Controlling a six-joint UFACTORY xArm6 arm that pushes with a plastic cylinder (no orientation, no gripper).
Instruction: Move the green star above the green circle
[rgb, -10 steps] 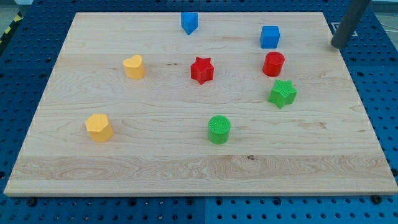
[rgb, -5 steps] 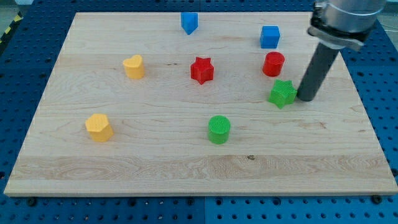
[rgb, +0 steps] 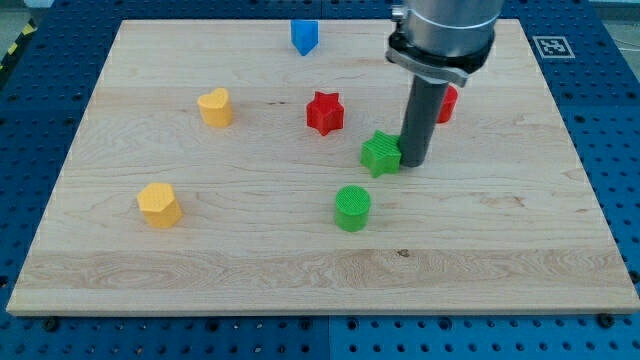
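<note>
The green star (rgb: 380, 153) lies on the wooden board, up and a little to the right of the green circle (rgb: 352, 208). My tip (rgb: 413, 163) stands against the star's right side, touching it. The rod and the arm above it rise toward the view's top and hide part of the red circle (rgb: 448, 104) and all of the blue cube seen earlier.
A red star (rgb: 324, 112) lies up and left of the green star. A blue block (rgb: 304, 36) sits near the top edge. A yellow heart (rgb: 215, 106) and a yellow block (rgb: 159, 204) lie at the left. The board's edge (rgb: 320, 310) runs along the bottom.
My tip came in from the top right, reached the green star's right side and pushed it left, toward a spot above the green circle. The other blocks have not moved.
</note>
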